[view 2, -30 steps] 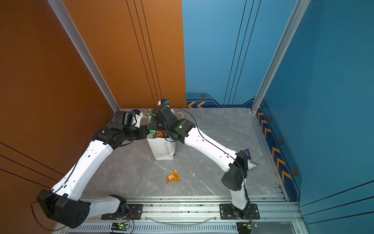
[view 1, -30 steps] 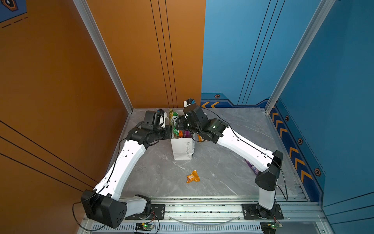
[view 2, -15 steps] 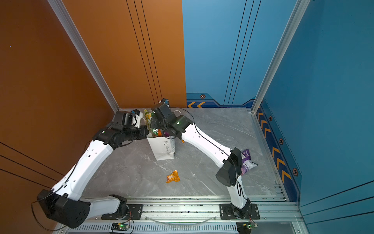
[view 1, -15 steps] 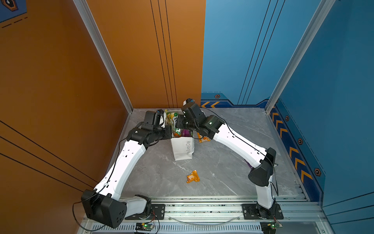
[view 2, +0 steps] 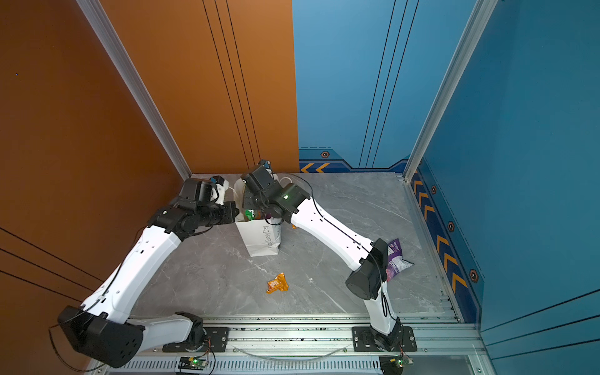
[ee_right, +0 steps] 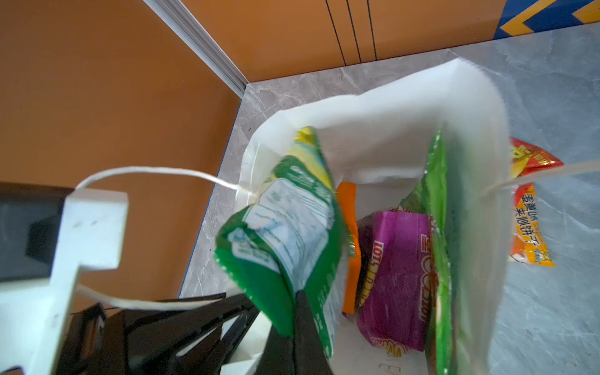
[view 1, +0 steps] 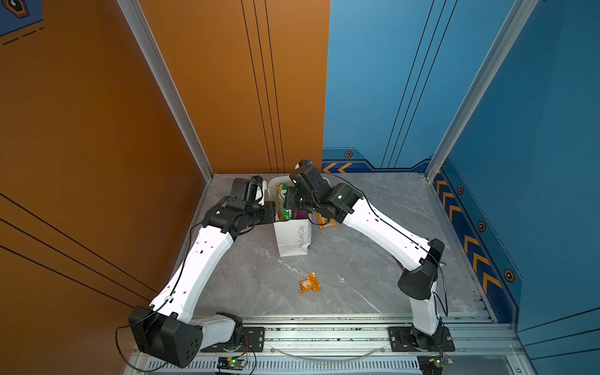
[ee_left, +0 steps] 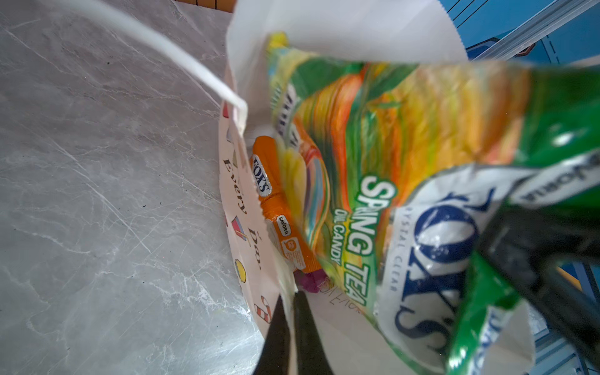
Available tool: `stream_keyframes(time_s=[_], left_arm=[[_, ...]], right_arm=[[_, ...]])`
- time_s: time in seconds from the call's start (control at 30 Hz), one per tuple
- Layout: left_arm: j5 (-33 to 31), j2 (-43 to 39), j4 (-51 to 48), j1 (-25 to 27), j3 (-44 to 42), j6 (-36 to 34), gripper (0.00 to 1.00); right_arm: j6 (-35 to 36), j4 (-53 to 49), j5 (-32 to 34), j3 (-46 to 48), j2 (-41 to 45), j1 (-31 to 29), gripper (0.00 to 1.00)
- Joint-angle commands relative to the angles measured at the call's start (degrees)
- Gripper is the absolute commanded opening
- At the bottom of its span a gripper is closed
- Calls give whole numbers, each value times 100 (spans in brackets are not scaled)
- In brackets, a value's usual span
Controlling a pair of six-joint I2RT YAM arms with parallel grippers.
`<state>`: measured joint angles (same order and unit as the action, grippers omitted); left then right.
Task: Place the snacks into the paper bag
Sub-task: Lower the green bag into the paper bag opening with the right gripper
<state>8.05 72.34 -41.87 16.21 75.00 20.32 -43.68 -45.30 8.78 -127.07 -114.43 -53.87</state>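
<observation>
The tall white paper carrier bag [view 1: 293,240] is stood upright towards the back of the grey marble worktop [view 1: 357,259]. Its mouth is pretty much blocked in both top views by the two black wrists crowded over it. The left claw [ee_left: 290,313] is pinched tight on the bag's rim. The right claw [ee_right: 293,328] is clamped on the end of a green-and-white shiny packet [ee_left: 373,146], which is hung in the bag's mouth.

Label-wise, "FOX'S", "CRYSTAL CLEAR" and "SPRING TEA" can be read on that packet from the left wrist. From the right wrist only its back is shown, with small print too blurred to make out. "Every Day" is printed in grey down the bag's side, and little coloured drawings around it are picked up by the left wrist view only.

Inside the bag, a slim orange packet [ee_left: 269,194] marked "FOX'S", a purple plastic packet [ee_right: 396,269] and a green packet stood on edge [ee_right: 438,227] can be made out.

Outside, a red-and-orange packet with Chinese characters [ee_right: 529,224] is lying just beside the bag, partly hidden by its wall. A small crumpled orange packet [view 1: 310,284] is left in the open in front of the bag, well apart. A purple-and-white packet [view 2: 394,259] is seen plainly in a top view, right by the right arm's elbow. Where that elbow gets in the way, only a sliver is shown.
</observation>
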Motion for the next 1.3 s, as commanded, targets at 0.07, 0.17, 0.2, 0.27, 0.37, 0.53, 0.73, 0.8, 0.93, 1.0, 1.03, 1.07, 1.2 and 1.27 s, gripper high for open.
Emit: stream_keyframes(time_s=[0.07, 0.17, 0.2, 0.27, 0.37, 0.53, 0.73, 0.8, 0.93, 1.0, 1.03, 1.07, 1.2, 1.27], left_arm=[[-119, -191, 300, 14, -1, -196, 0], [-55, -193, 311, 22, -3, -210, 0], [-35, -194, 319, 19, 2, -204, 0], [-16, -211, 329, 24, -3, -211, 0], [20, -247, 371, 41, -12, -221, 0], [100, -273, 407, 53, -37, -236, 0], [161, -293, 425, 64, -33, -251, 0], [167, -291, 426, 66, -38, -256, 0], [161, -293, 434, 69, -37, -266, 0], [161, -284, 434, 70, -38, -265, 0], [165, -285, 438, 77, -35, -265, 0], [165, -285, 434, 71, -31, -258, 0], [143, -283, 434, 75, -38, -262, 0], [143, -281, 434, 72, -32, -261, 0]], right_arm=[[101, -26, 211, 20, 401, -125, 0], [99, 37, 200, 17, 338, -117, 0], [84, 67, 151, 20, 304, -107, 0], [56, 134, 40, 17, 221, -80, 0], [17, 238, -105, -19, 68, -24, 0], [-69, 361, -375, -141, -225, 157, 0], [-59, 329, -611, -598, -770, 261, 0], [-70, 329, -627, -660, -880, 289, 0], [-47, 329, -590, -697, -1008, 315, 0], [-12, 295, -515, -706, -1028, 308, 0], [27, 282, -451, -703, -1029, 307, 0], [52, 267, -406, -706, -1037, 309, 0], [126, 275, -384, -734, -987, 295, 2], [179, 268, -351, -773, -959, 280, 10]])
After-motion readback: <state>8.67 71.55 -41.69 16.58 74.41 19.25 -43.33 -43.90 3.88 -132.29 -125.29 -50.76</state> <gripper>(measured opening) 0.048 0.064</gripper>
